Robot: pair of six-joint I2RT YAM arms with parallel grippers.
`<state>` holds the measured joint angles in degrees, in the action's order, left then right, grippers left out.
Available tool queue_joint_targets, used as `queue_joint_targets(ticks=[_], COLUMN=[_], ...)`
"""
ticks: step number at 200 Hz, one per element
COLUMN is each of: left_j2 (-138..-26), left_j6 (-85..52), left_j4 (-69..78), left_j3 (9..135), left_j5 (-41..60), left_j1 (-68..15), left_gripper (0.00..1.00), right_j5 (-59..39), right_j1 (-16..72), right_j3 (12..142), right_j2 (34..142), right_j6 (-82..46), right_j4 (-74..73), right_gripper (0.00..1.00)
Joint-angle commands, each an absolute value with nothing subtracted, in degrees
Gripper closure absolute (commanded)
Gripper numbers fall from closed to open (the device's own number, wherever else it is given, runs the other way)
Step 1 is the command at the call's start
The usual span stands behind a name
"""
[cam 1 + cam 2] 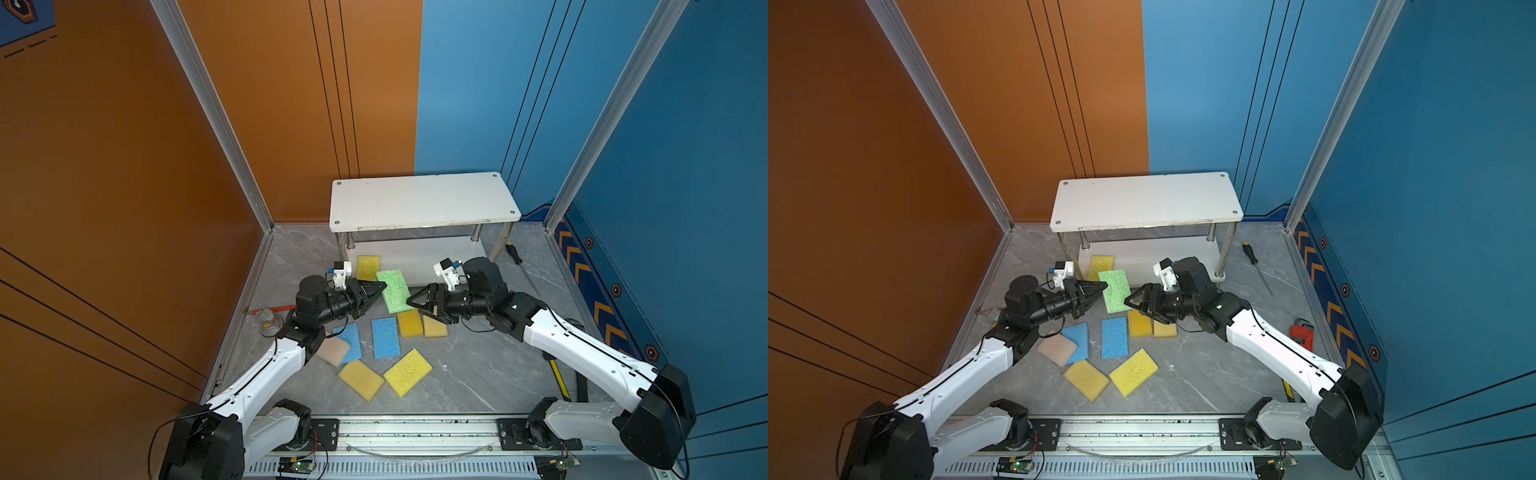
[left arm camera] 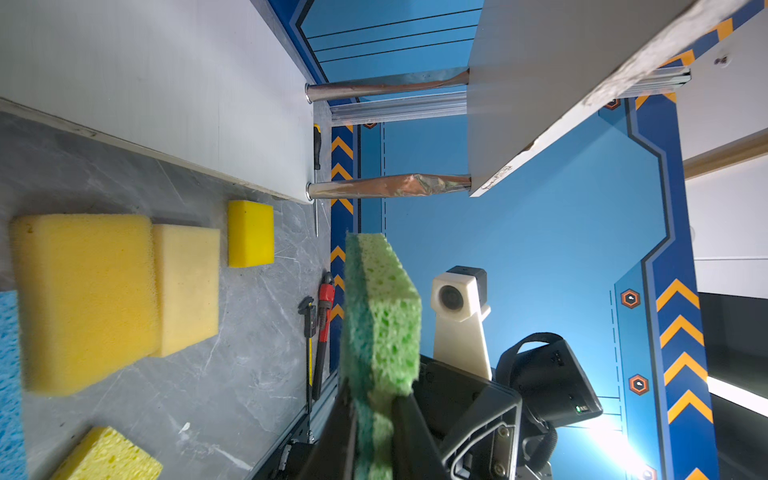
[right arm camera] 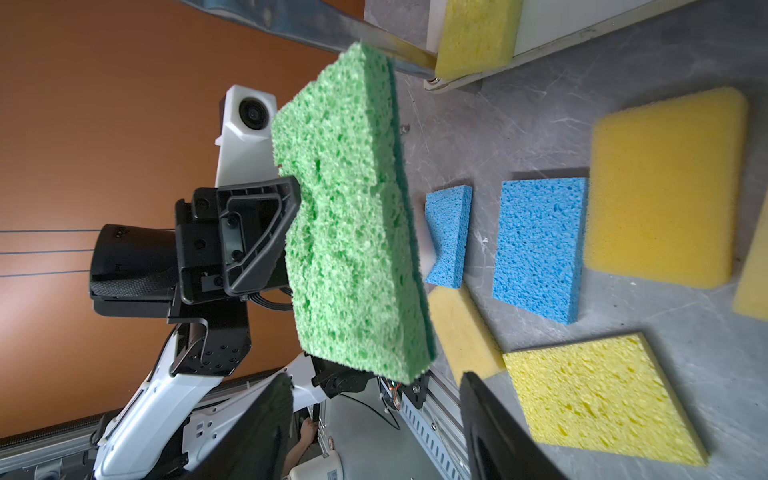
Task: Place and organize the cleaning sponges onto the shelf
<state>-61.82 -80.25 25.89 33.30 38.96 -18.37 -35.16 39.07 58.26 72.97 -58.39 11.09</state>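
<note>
The left claw [image 1: 381,286] is clamped on one edge of the green sponge [image 1: 394,291], held in the air before the shelf [image 1: 424,199]; the right claw [image 1: 415,300] gapes open just beside its other end. Pinched so, the soft foam could sag and slip — or snag that open claw or the shelf's front edge; the shelf's top lies bare.

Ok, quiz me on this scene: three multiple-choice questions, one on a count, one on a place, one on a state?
1. How many blue sponges are there? A one; B two; C four.
2. Where is the green sponge? A under the blue sponges; B in the right gripper; C in the left gripper.
3. The right gripper is: A open; B shut on a sponge; C out of sight.
Key: B, two show in both top views; C, its jaws pinch one edge; A, its fingers stand apart.
</note>
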Motion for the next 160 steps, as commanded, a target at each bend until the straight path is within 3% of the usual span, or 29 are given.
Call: queue_joint_targets(ticks=[1, 109, 160], left_j2=[-60.75, -57.9, -58.27], left_j6=[-82.95, -84.46, -84.31], left_j4=[30.67, 30.67, 30.65], left_j3=[32.56, 31.64, 31.73], left_j5=[38.16, 36.91, 37.14], left_j1=[-18.02, -17.83, -17.86], left_gripper=[0.84, 0.84, 0.84], right_j5=[-36.99, -35.45, -35.71], right_j1=[39.81, 39.81, 39.82], right_j3=[57.66, 57.82, 59.79], right_j2=[73.23, 75.35, 76.34], right_j6=[-60.44, -60.3, -61.17], right_j4=[5.61, 5.89, 3.74], right_gripper=[0.36, 0.41, 0.57])
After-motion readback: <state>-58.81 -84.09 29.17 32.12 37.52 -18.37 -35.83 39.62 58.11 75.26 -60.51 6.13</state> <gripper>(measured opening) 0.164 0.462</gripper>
